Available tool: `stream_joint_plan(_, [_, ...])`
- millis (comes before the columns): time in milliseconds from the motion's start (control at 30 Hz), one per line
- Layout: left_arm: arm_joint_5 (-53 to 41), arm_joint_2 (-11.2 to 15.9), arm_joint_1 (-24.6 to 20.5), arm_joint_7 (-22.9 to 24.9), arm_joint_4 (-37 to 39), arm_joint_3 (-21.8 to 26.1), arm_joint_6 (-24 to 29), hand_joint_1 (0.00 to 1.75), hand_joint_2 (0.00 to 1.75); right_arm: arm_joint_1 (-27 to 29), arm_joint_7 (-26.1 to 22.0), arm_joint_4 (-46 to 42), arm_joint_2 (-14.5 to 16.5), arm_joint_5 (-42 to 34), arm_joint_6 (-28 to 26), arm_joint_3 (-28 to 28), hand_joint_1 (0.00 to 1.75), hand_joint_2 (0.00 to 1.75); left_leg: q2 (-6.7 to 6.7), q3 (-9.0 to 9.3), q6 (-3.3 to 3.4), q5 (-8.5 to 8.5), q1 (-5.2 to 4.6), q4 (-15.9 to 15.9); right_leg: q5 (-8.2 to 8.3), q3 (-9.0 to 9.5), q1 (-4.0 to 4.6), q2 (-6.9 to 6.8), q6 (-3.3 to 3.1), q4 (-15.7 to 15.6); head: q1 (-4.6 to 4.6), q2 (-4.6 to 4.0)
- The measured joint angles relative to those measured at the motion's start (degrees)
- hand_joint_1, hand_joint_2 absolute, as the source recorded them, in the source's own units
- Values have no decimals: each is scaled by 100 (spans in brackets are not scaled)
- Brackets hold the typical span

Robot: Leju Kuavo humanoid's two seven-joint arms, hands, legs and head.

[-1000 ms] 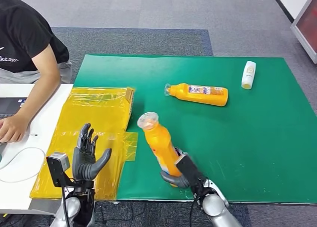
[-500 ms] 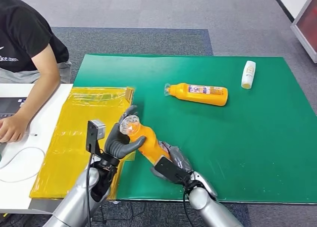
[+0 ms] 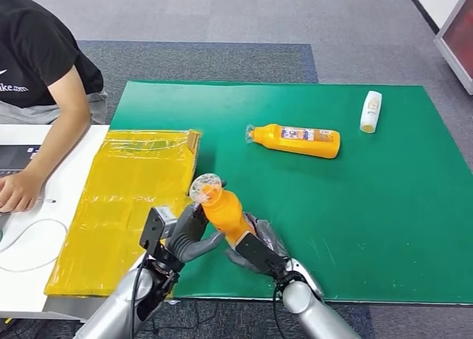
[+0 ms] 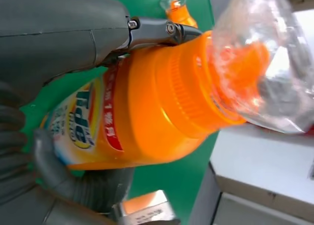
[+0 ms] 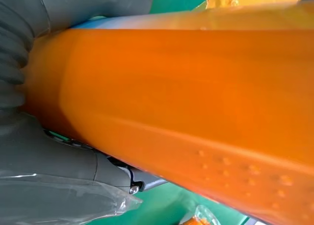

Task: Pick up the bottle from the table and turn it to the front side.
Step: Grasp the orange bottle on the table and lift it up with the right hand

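Note:
An orange bottle (image 3: 226, 210) with clear plastic wrap over its cap is held tilted above the near edge of the green mat (image 3: 362, 213), cap pointing up and to the left. My left hand (image 3: 187, 235) grips it just below the neck, thumb under the body. My right hand (image 3: 261, 248) holds the lower end. In the left wrist view the bottle (image 4: 155, 102) shows part of its printed label, with my left hand (image 4: 48, 38) wrapped around it. The right wrist view has the plain orange side of the bottle (image 5: 207, 102) close up in my right hand (image 5: 40, 151).
A second orange bottle (image 3: 295, 141) lies on its side mid-mat. A small white bottle (image 3: 371, 111) lies at the far right. A flat cardboard piece wrapped in yellow tape covers the mat's left edge. A person (image 3: 39, 73) leans on the white table (image 3: 66, 184) at left.
My left hand swung in from the left and took hold of the bottle's upper part. The bottle tipped further left, with my right hand still on its base.

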Motion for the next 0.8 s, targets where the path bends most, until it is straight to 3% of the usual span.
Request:
stream_joint_plan(100, [-107, 75, -22, 76, -2, -23, -21, 0, 0, -3, -33, 31, 2, -1, 7, -20, 175, 175, 0, 1, 0, 4, 0, 0, 3, 2, 0, 0, 3, 0, 0, 0])
stream_joint_plan(233, [-158, 137, -43, 98, 0, -28, -5, 0, 175, -5, -41, 48, 14, -2, 22, -38, 175, 175, 0, 2, 0, 6, -1, 0, 6, 3, 0, 0, 5, 0, 0, 0])
stream_joint_plan(800, [-106, 145, -148, 203, 194, 14, 101, 0, 175, -1, -49, 51, 75, -85, 45, -102, 175, 175, 0, 1, 0, 6, 0, 0, 6, -2, 0, 1, 4, 0, -1, 0])
